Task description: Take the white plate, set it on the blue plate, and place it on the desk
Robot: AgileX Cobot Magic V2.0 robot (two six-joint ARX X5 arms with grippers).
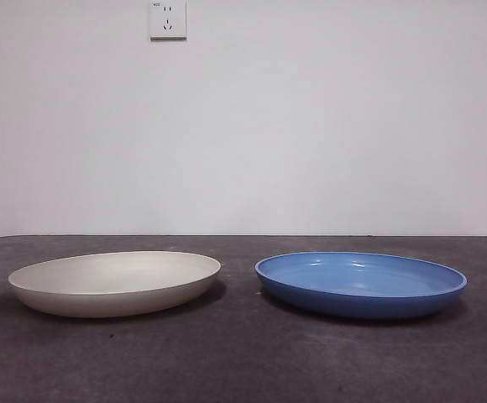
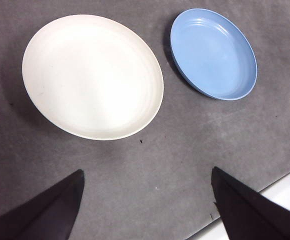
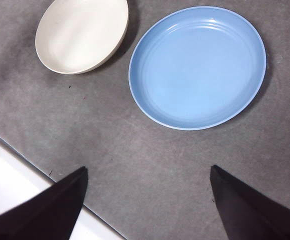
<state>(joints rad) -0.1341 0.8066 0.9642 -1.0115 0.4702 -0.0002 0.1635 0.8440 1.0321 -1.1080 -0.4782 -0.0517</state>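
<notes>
Desk [image 1: 243, 361] — white plate [image 1: 116, 281] flat, upright.

Plain white wall [image 1: 311, 126], wall socket [image 1: 167, 18]

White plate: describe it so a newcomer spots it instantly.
On the dark grey mottled desk before the white wall, two wide shallow round plates sit side by side, apart. The matte cream-white plate lies under the wall socket; its neighbour, the glossy blue plate, differs in colour and finish.

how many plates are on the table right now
2. The white plate lies on the desk at the left of the front view, and the blue plate lies beside it at the right, apart. Nothing seems hidden.
</notes>
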